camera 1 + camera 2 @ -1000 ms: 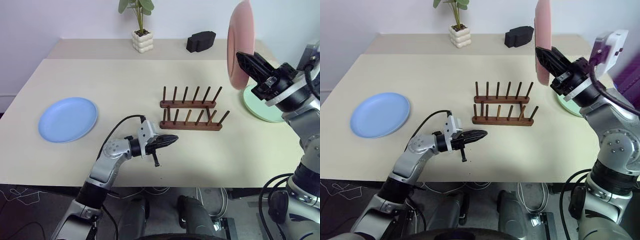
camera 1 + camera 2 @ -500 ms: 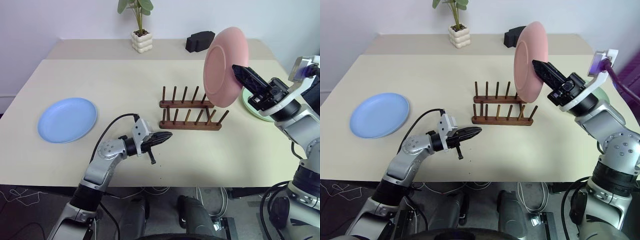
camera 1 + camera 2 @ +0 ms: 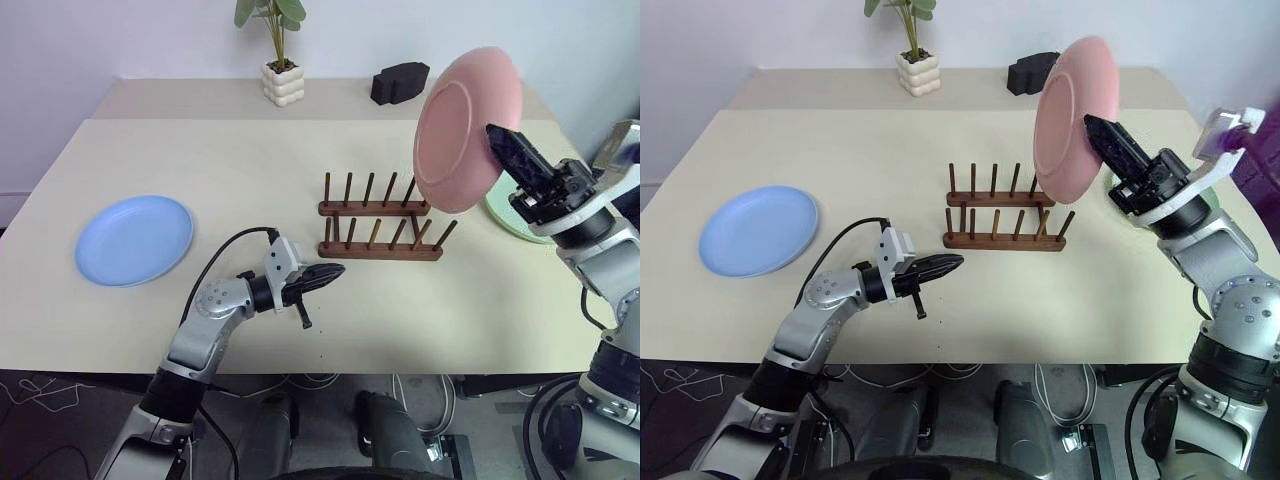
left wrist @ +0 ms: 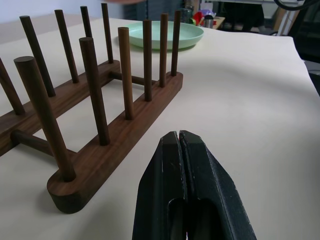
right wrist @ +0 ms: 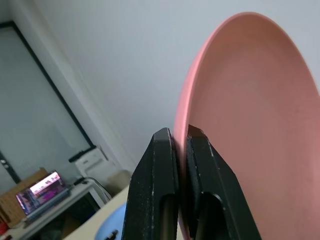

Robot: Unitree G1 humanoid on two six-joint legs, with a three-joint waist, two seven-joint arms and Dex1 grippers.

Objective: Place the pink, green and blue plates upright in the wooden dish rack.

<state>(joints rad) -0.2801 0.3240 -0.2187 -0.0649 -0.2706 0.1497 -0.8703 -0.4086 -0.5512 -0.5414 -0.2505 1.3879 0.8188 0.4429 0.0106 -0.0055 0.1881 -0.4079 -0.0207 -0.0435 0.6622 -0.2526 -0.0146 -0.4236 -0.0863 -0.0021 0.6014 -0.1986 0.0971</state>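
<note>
My right gripper [image 3: 492, 133] is shut on the rim of the pink plate [image 3: 462, 130], held tilted in the air above and just right of the wooden dish rack [image 3: 380, 228]. In the right wrist view both fingers clamp the pink plate [image 5: 250, 100] edge. The rack stands empty mid-table, two rails with upright pegs. The blue plate [image 3: 135, 240] lies flat at the left. The green plate [image 3: 507, 216] lies flat at the right, partly hidden behind my right arm. My left gripper [image 3: 335, 272] is shut and empty, hovering low near the rack's near left end [image 4: 65, 190].
A black block [image 3: 400, 82] and a small potted plant [image 3: 283, 80] stand at the back of the table. Open tabletop [image 3: 250, 160] stretches between the blue plate and the rack. The table's front edge runs well nearer to me than my left gripper.
My right wrist has rolled, turning the pink plate from edge-on to show its face. The left arm has shifted slightly left.
</note>
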